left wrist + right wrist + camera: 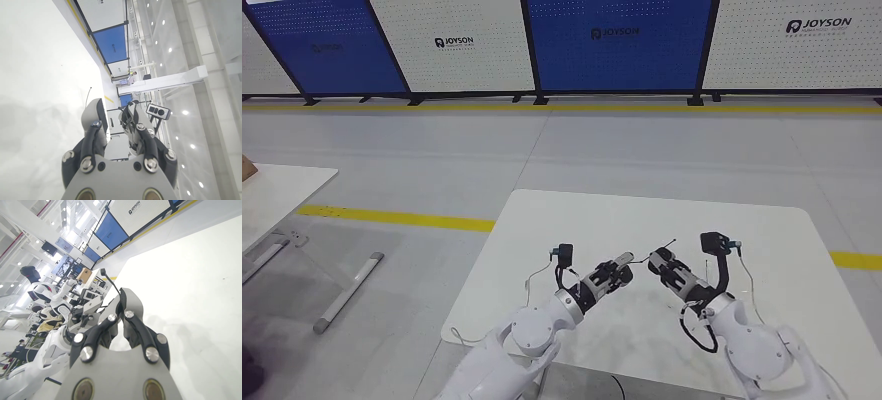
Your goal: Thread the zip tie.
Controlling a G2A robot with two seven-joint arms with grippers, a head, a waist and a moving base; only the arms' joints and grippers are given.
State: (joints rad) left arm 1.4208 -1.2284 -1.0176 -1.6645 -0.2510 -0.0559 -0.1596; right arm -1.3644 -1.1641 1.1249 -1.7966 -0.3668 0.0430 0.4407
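Zip tie [111, 283] is showing as thin black plastic, smooth, semi-matt. Surface [189, 285] under the zip tie is looking white, smooth, matt w/ a faint sheen. Right pincer [121, 294] on the zip tie is showing matt grey fingers [136, 306], prob. plastic, ribbed black rubbery pads [122, 298], glossy black links [140, 328], polished metal bolts [129, 314]. Left pincer [115, 106] near the zip tie is showing the same finishes.

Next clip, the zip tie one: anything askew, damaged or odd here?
Nothing stands out. The right gripper is shut on the black zip tie, whose head end sticks out free, slightly curved. The left gripper is open close by above the white table. No loop is threaded yet.
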